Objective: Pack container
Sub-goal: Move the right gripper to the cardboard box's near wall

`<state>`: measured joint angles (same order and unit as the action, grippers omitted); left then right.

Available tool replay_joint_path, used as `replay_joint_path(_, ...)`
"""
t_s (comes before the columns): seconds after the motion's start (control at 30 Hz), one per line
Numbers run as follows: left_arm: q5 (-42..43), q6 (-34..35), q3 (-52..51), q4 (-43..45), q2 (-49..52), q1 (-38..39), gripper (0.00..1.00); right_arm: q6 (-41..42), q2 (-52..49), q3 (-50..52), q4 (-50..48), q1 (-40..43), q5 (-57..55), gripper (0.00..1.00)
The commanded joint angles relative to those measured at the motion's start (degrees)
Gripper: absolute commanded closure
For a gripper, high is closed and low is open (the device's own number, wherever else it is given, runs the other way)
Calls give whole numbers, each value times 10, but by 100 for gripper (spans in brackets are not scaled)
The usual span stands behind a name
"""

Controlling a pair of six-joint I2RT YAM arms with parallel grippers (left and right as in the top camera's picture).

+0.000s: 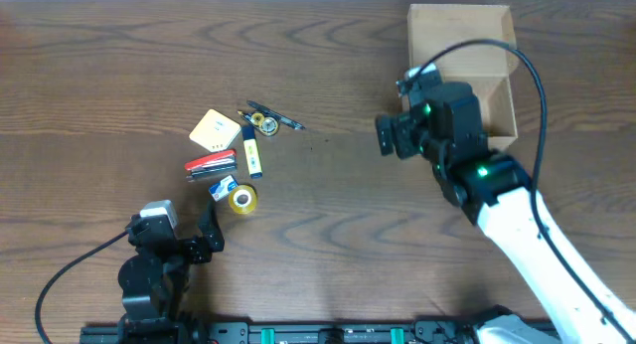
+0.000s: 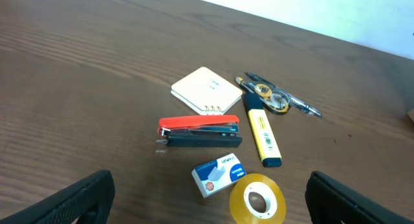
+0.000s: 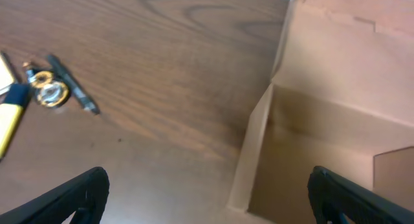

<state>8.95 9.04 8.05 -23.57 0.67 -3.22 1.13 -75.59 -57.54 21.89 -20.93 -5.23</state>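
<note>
- Cardboard box (image 1: pixel 465 41) sits at the far right of the bench (image 1: pixel 328 205), flap lid open.
- Right hand (image 3: pixel 210 201) hovers over the box's left wall, jaws spread wide, holding nothing.
- Left hand (image 2: pixel 217 208) is at the near left, jaws spread wide, holding nothing, just short of the stationery.
- Stationery is clustered left of centre, well apart from the box: pale yellow pad (image 2: pixel 206 89), red stapler (image 2: pixel 199 132), yellow highlighter (image 2: pixel 262 134), staples box (image 2: pixel 218 174), yellow tape roll (image 2: pixel 257 198), dark pen (image 2: pixel 304 106).
- Highlighter lies just right of the stapler; tape roll is nearest the left hand.
</note>
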Motion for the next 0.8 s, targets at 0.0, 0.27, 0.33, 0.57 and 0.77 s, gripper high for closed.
replay_joint_path(0.0,-5,0,-11,-1,-4,-1,5,-30,-21,-35,0,21,-23,1)
replay_joint_path(0.27,-5,0,-11,-1,-4,-1,5,-31,-72,-62,38,67,21,3)
replay_joint_path(0.33,-5,0,-11,-1,-4,-1,5,-6,-86,-62,56,69,25,4)
replay_joint_path(0.57,-5,0,-11,-1,-4,-1,5,49,-144,-62,77,70,37,9)
replay_joint_path(0.77,-5,0,-11,-1,-4,-1,5,76,-171,-62,70,71,38,20)
